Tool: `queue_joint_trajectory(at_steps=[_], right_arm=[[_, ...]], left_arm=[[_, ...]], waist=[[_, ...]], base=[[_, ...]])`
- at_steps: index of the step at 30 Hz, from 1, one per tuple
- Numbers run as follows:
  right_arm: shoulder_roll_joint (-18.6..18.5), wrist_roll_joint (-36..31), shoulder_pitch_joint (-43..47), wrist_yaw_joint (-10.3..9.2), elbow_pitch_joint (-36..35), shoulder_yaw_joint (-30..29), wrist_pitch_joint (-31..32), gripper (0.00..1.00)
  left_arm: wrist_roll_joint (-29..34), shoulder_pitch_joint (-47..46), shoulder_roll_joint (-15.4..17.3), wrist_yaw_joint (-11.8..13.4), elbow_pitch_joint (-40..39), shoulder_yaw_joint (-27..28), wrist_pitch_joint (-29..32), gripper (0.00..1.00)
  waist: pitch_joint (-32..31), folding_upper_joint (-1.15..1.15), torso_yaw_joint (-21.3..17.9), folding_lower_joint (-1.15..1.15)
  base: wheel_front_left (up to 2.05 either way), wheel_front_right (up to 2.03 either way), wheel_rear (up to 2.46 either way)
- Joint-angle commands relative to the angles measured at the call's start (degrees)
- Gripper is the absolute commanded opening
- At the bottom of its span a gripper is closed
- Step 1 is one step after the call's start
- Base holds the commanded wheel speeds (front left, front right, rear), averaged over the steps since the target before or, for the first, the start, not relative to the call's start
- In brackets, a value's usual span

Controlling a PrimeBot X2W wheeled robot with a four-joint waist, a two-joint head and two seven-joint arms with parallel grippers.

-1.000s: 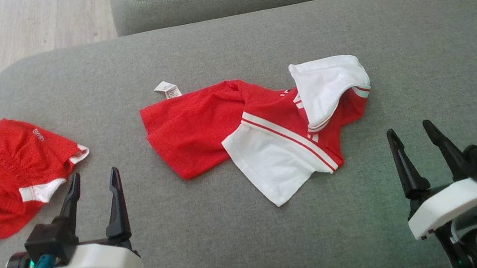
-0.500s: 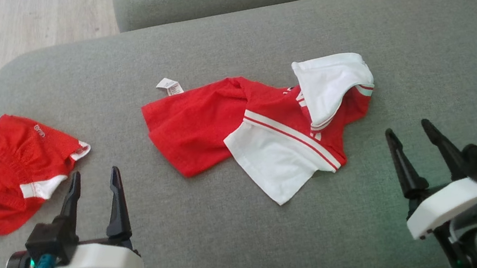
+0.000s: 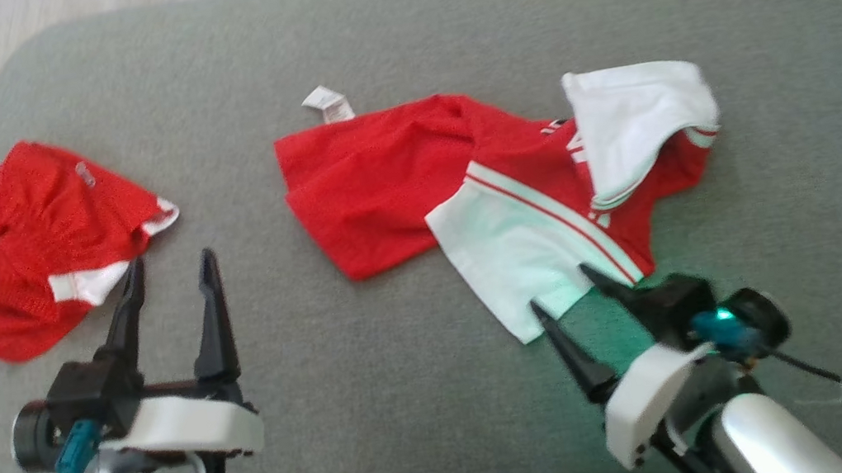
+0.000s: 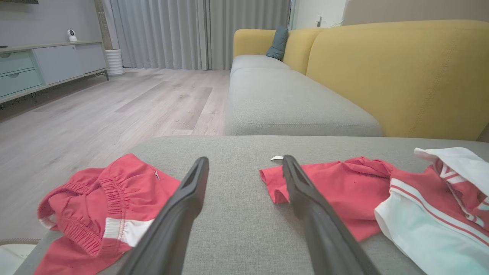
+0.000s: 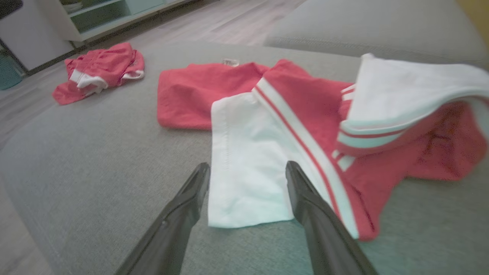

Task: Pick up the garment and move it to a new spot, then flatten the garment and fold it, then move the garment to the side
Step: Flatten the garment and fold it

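Cushion point(image 3: 272, 359): bare lane between shorts point(image 3: 29, 237) and shirt point(image 3: 380, 184); bare right of shirt; yellow backrest point(image 4: 401, 76) rises beyond, far right.

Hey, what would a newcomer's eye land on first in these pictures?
A crumpled red-and-white shirt lies in the middle of the grey cushion, with the open right gripper poised at its near white edge. Bunched red shorts sit at the cushion's left end, just beyond the open left gripper.

Garment point(image 3: 379, 176) showing red body, white sleeves, red-white striped trim; shorts point(image 3: 29, 237) looking red with white hems; couch point(image 3: 358, 37) looking grey.
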Motion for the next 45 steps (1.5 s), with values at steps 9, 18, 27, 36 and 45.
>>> queue_joint_trajectory(at_steps=[9,18,27,36,45], right_arm=[[-1.5,-0.9,-6.5,-0.05,8.9,5.0,2.4,1.00],[-1.0,-1.4,-8.4,-0.05,13.1,4.4,3.5,0.00],[-0.9,0.7,-6.9,-0.05,3.4,-2.6,0.2,0.00],[-1.2,-0.2,-3.9,-0.05,-9.3,-12.8,0.6,0.00],[-0.6,-1.6,-0.6,-0.05,-16.9,-25.2,3.2,0.00]], left_arm=[[1.5,-5.2,-1.8,-1.5,-3.3,1.8,-0.3,1.00],[3.1,-5.8,-3.6,-2.8,-3.7,2.6,-0.3,1.00],[4.4,-5.0,-3.9,-3.3,-4.6,4.3,-0.3,1.00],[5.2,-4.5,-3.9,-3.7,-4.8,5.3,-0.3,1.00],[5.7,-4.1,-3.9,-4.1,-4.6,5.9,-0.3,1.00]], waist=[[5.2,0.00,4.6,0.00],[6.3,0.00,4.9,0.00],[5.5,0.00,2.0,0.00],[4.9,0.00,-0.9,0.00],[4.5,0.00,-2.6,0.00]], base=[[0.00,0.00,0.00],[0.00,0.00,0.00],[0.00,0.00,0.00],[0.00,0.00,0.00],[0.00,0.00,0.00]])
